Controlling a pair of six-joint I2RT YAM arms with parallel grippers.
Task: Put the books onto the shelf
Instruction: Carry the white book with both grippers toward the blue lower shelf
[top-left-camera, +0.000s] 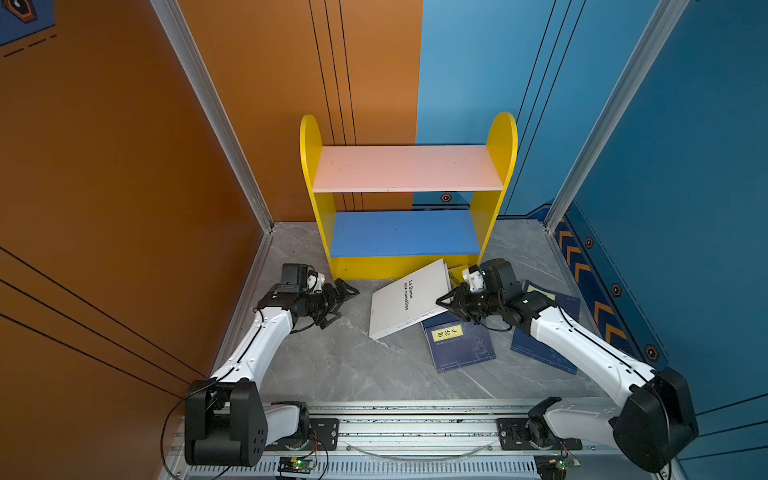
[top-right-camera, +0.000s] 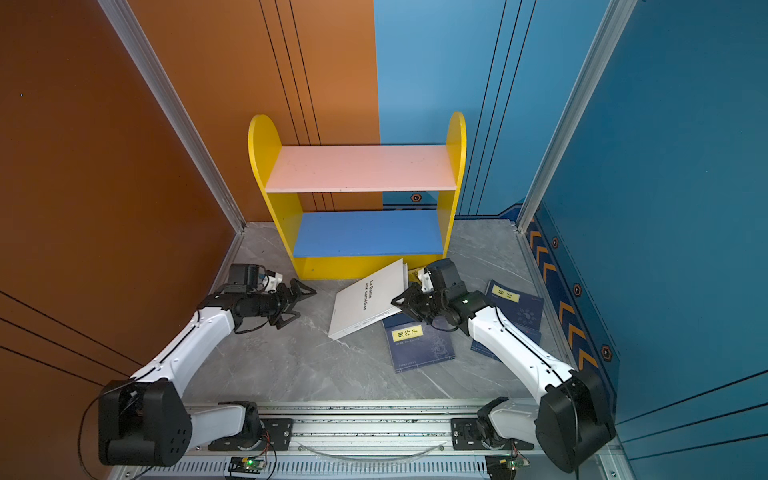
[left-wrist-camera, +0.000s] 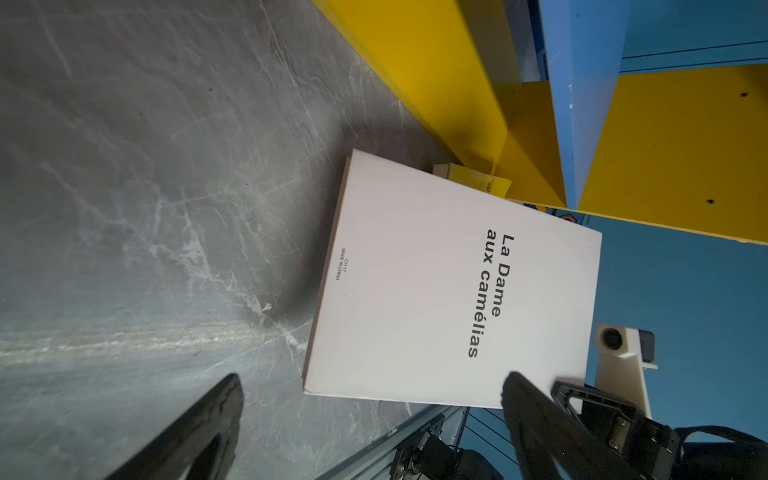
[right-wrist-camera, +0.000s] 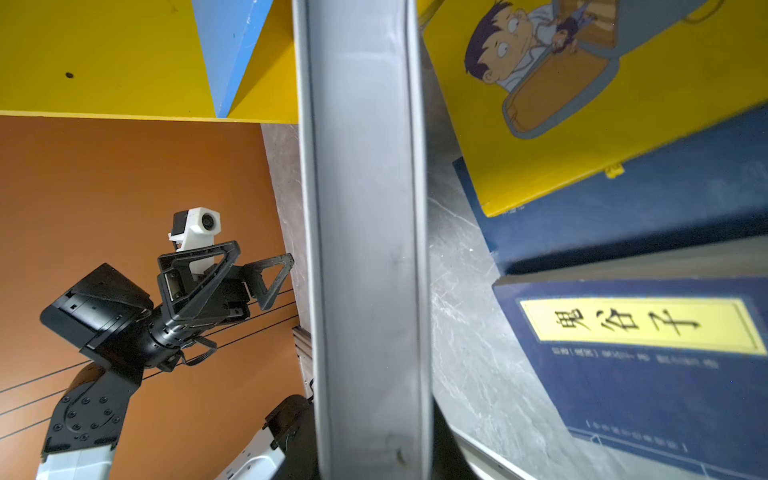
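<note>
My right tool (top-left-camera: 442, 301) is clamped on the edge of the white book (top-left-camera: 409, 299) that faces my right arm. In the right wrist view that edge runs straight between the jaws. The book stands tilted, with the gripped side up and the opposite short edge on the tabletop (top-left-camera: 332, 365), just in front of the shelf (top-left-camera: 309, 166), whose boards are both bare. My left tool (top-left-camera: 345, 305) hangs wide open beside the book, touching nothing. The yellow book (right-wrist-camera: 519, 174) and a navy book (top-left-camera: 461, 345) lie flat, partly under the raised one.

My worry is the hold. I have a big thick hardcover by one edge only, so it may sag, swing about the jaws or slide out as I lift. Its far corner sits close to the yellow base strip (top-left-camera: 365, 268) and could catch there on the way to the blue lower board (top-left-camera: 405, 232). If the low edge drags, it may shove the books beneath it out of reach.
</note>
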